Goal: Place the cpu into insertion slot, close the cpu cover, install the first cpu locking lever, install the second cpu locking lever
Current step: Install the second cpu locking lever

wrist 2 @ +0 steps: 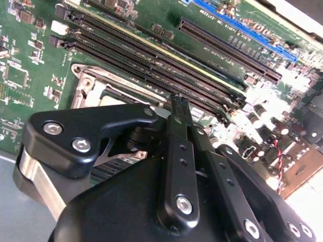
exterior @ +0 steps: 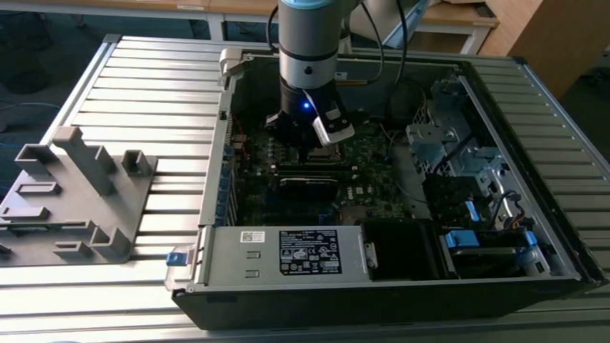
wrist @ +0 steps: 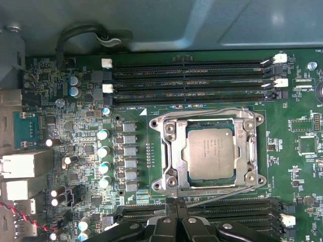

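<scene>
Arm upright over the socket, chip seated

The arm stands vertical inside the open computer case [exterior: 533, 236], upper centre of the exterior view. Its gripper [wrist: 174, 204] hangs just beside the cpu cover [wrist: 171, 151], jaws together. The cpu [wrist: 211, 154] lies in the insertion slot [wrist: 243, 160], framed by the cover

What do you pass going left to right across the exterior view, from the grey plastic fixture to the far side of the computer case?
Grey plastic fixture → blue latch tab → white-labelled power supply → gripper over the motherboard → blue-tabbed drive bays.
</scene>
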{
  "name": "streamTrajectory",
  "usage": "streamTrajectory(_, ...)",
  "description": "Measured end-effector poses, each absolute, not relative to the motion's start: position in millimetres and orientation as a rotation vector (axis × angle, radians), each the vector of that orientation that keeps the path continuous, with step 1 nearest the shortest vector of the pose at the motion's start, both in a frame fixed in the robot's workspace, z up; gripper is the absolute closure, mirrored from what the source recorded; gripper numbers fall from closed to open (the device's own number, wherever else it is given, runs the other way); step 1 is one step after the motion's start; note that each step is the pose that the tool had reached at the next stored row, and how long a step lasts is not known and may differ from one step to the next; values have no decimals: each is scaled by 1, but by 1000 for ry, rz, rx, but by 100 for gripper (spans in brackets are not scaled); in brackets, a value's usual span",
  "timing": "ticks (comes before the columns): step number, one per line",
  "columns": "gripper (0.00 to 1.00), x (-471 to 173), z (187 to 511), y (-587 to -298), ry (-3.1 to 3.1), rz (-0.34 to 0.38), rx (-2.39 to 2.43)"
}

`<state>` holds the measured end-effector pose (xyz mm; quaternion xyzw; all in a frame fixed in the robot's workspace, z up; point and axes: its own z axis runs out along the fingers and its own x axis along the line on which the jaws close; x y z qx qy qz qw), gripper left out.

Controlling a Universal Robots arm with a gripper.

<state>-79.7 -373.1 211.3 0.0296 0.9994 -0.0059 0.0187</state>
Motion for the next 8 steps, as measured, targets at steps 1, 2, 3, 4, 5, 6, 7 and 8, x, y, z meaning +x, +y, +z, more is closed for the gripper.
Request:
streamTrajectory(1,89,-80,211,-373,3103,-19,92)
streamTrajectory(2,89,-80,211,-373,3103,-19,92)
streamTrajectory(3,89,-80,211,-373,3103,-18,92)
streamTrajectory(4,89,-80,211,-373,3103,-18,92)
streamTrajectory(5,89,-80,211,-373,3103,-18,92)
streamTrajectory(6,89,-80,211,-373,3103,-18,92)
streamTrajectory(7,89,-80,211,-373,3103,-18,92)
streamTrajectory(8,89,-80,211,-373,3103,-18,92)
